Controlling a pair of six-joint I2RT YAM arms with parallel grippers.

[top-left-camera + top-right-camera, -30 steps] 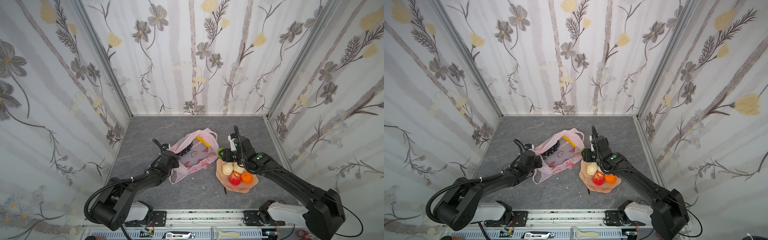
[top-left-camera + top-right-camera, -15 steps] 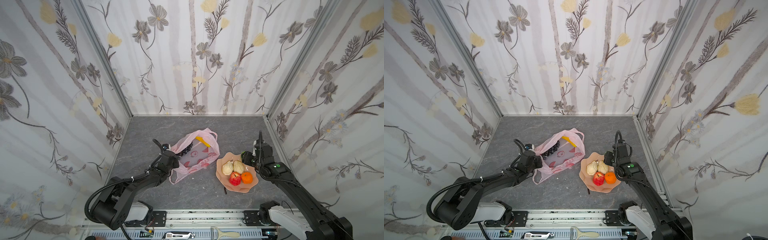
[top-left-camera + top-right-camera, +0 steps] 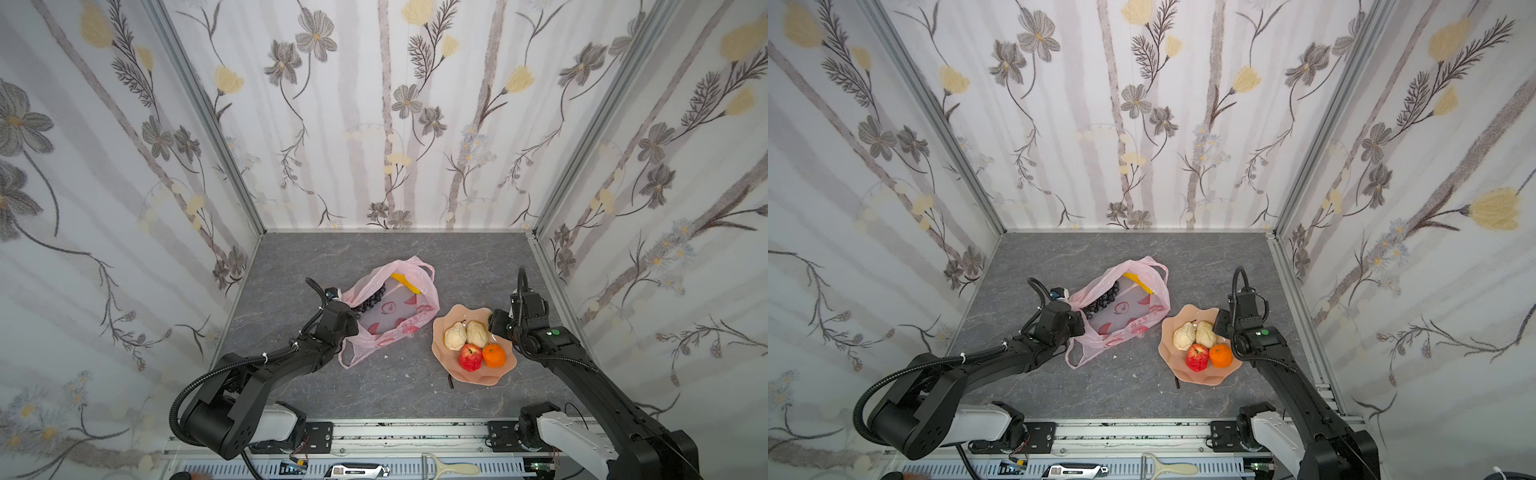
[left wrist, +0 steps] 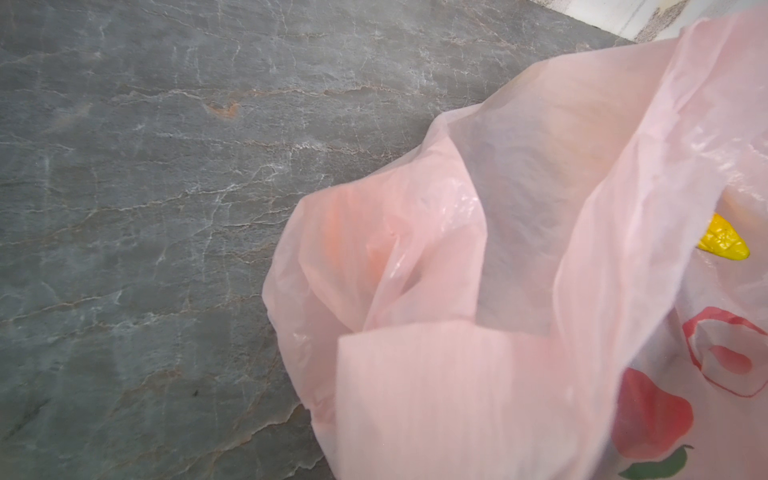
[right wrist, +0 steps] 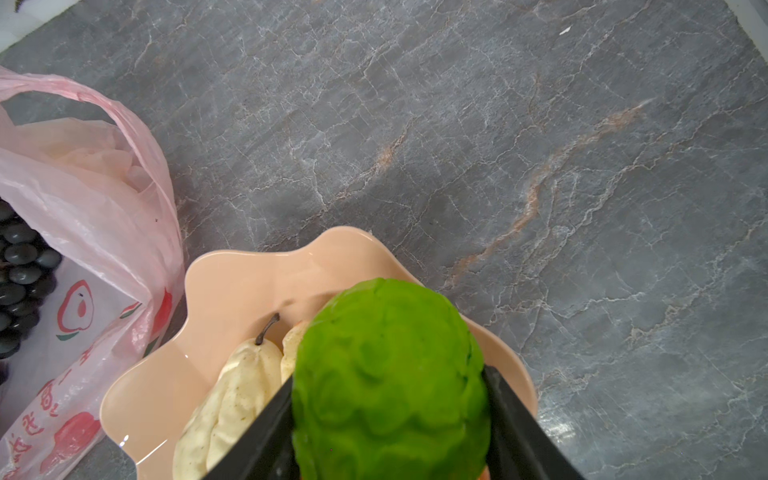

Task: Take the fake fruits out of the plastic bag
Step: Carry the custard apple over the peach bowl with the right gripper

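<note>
1. On the peach dish (image 3: 478, 376) at the right of the counter (image 3: 374, 390), you already have two pears (image 3: 455, 336), the red apple (image 3: 470, 358) and one orange (image 3: 494, 355) out.
2. In the plastic bag (image 3: 401, 316), lying mouth-open mid-counter, the grape bunch (image 3: 371, 300) and the banana (image 3: 405, 282) are left to fetch. Perhaps a second orange shows faintly through the film.
3. Your right claw (image 5: 388, 380) is clamped on the bumpy green fruit (image 5: 386, 328), a jaw on each side. It hangs over the dish, just beside the pears, and is not yet set down.
4. Your left claw (image 3: 348, 319) is closed and seems to pinch the bag's rim next to the grapes, which would hold the mouth open.
</note>
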